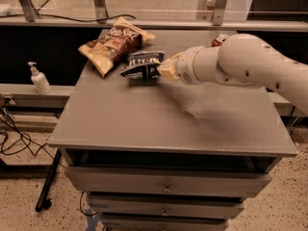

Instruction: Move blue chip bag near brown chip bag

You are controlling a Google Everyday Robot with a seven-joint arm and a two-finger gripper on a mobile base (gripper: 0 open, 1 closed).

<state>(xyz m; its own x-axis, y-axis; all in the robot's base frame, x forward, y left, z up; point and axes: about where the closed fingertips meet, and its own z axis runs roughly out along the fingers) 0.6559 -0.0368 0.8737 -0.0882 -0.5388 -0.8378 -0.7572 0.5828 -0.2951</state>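
The blue chip bag point(141, 64) is dark navy with white lettering. It hangs just above the grey table top point(159, 119), and its left end touches or overlaps the lower right edge of the brown chip bag point(114, 44). The brown bag lies flat at the table's back left and shows "Sea Salt" script. My gripper point(162, 69) reaches in from the right on a thick white arm point(240, 61). Its tan fingers point(168, 67) are shut on the blue bag's right end.
A red soda can point(220, 39) stands at the back right, mostly hidden behind my arm. A white pump bottle point(38, 78) stands on a ledge to the left. A railing point(159, 22) runs behind the table. Drawers point(166, 186) are below, and cables point(14, 138) lie on the floor at the left.
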